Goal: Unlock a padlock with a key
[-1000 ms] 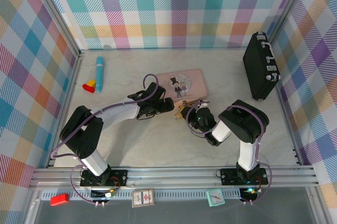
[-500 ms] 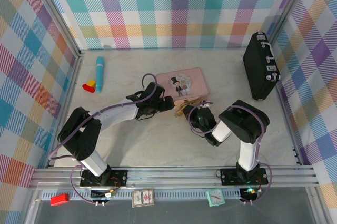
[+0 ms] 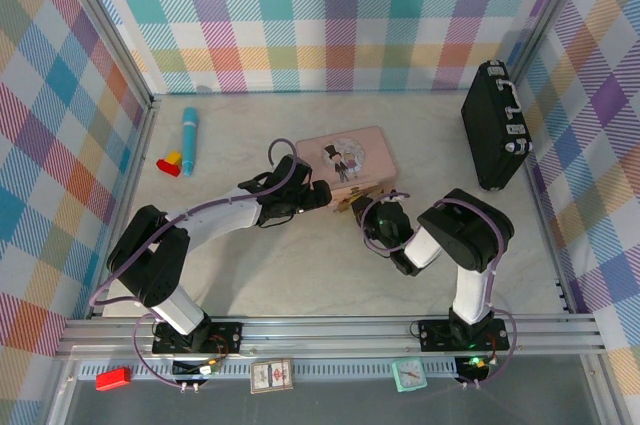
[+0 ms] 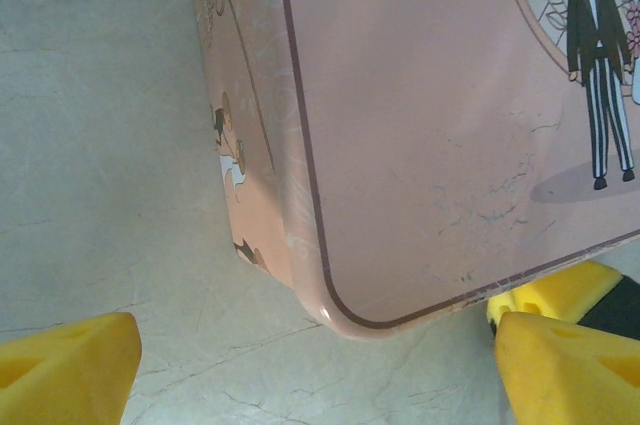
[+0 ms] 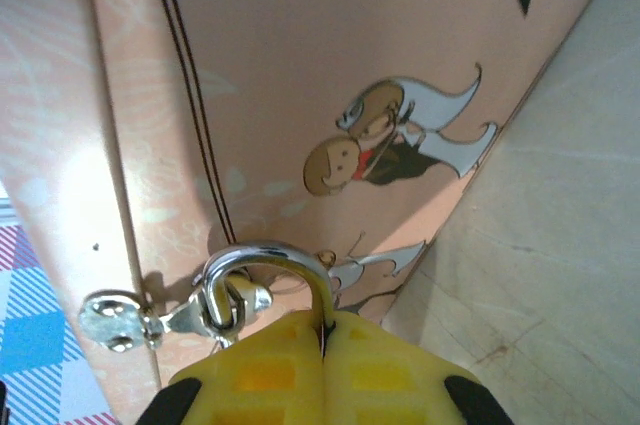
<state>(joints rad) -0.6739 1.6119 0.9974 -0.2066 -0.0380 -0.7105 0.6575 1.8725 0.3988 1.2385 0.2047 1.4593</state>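
My right gripper (image 5: 322,345) is clamped on the padlock (image 5: 265,253), which hangs from the hasp (image 5: 115,317) on the near side of the tin (image 4: 420,145), mid-desk. My left gripper (image 4: 318,365) gapes wide by the tin's corner. I judge the unlocking is not yet done.

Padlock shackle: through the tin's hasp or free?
Through it: the shackle loops the hasp ring on the tin. Locked or not, cannot tell.

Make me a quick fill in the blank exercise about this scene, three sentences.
The left end effector stands ___ at a corner of the pink illustrated tin box.
The right end effector is ___ on the tiny padlock with the thin silver shackle.
The black hard-shell briefcase stands on the pale marbled table's ___ side.
Missing words: open; shut; right.
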